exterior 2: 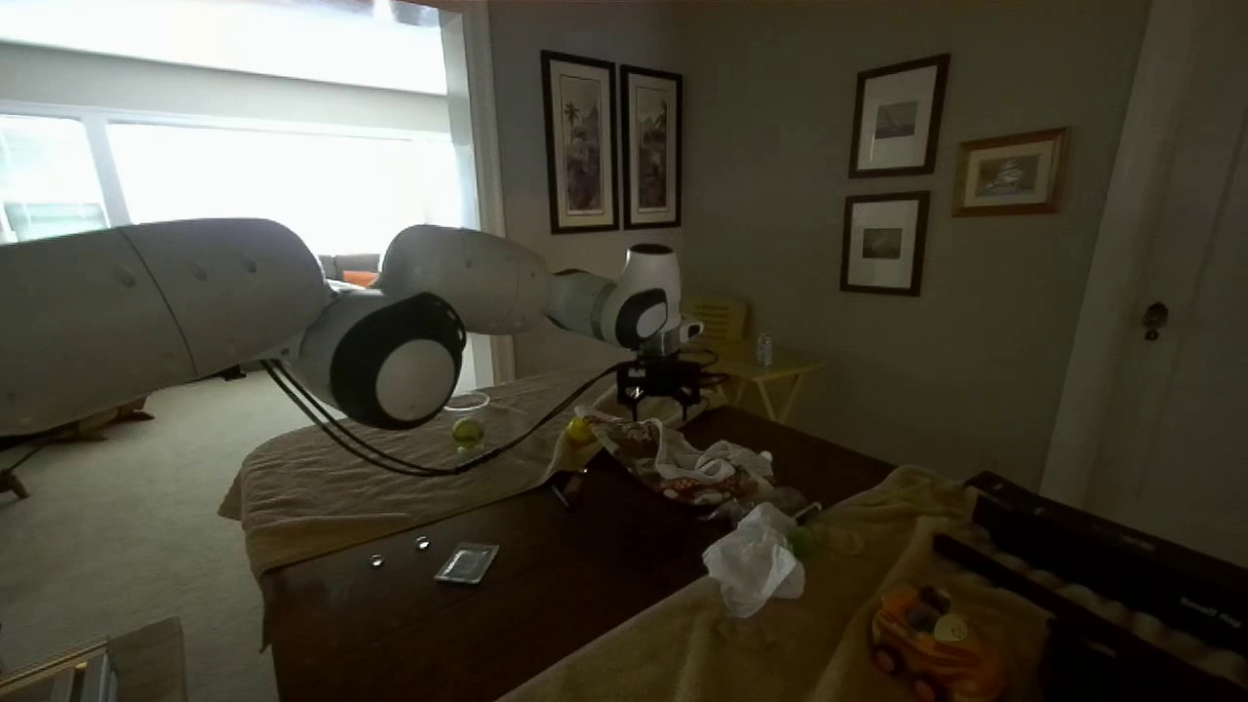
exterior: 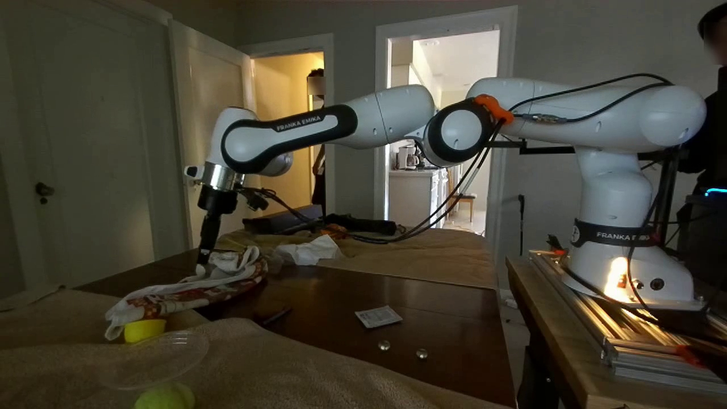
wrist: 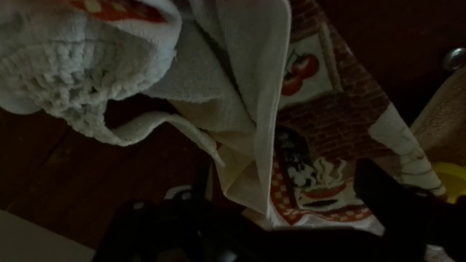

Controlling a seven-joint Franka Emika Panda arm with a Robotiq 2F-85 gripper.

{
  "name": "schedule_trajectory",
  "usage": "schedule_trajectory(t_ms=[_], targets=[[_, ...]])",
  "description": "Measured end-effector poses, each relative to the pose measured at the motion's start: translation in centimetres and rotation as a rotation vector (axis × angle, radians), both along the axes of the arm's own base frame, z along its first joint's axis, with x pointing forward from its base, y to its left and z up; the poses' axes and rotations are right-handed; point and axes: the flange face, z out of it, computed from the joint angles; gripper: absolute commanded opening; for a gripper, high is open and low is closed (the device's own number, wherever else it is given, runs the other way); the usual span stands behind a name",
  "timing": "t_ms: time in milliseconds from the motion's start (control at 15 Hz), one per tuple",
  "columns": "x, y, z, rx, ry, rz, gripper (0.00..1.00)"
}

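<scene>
So the gripper [exterior 2: 659,413] is pointing down with its jaws spread wide, right at a crumpled dish towel [wrist: 255,83] (tomatoes and brickwork printed on it, pretty cozy). The towel's bunched up loose on the dark wooden table [exterior: 448,307], one end stretching out to a yellow cup [exterior: 145,330]. Wrist view is super dim, so I honestly can't tell if the gripper is brushing the towel. Past the cup there's a clear plastic dish [exterior: 194,341], then a yellow-green ball [exterior: 164,396]. A scrunched white tissue [exterior: 309,250] sits near the towel's other end. Elsewhere on the tabletop you've got a silver packet [exterior: 379,317] near two shiny beads [exterior: 384,345], and in an exterior view an orange toy car [exterior 2: 934,643] sits on a tan blanket [exterior 2: 829,624].
</scene>
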Motion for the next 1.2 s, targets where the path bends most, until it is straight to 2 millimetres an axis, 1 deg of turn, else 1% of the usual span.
schedule_trajectory(t_ms=[267,467,667,800,1000,1200], targets=[[-0.3,1.0,-3.7,0.016,-0.076,0.188,1.0],[-0.6,1.3,-5.6,0.027,-0.099,0.342,1.0],[-0.7,1.2,-5.8,0.04,-0.132,0.479,1.0],[-0.6,0.9,-5.7,0.047,-0.149,0.523,1.0],[-0.2,0.1,-5.0,0.045,-0.169,0.506,1.0],[0.2,-0.6,-4.5,0.044,-0.188,0.429,1.0]])
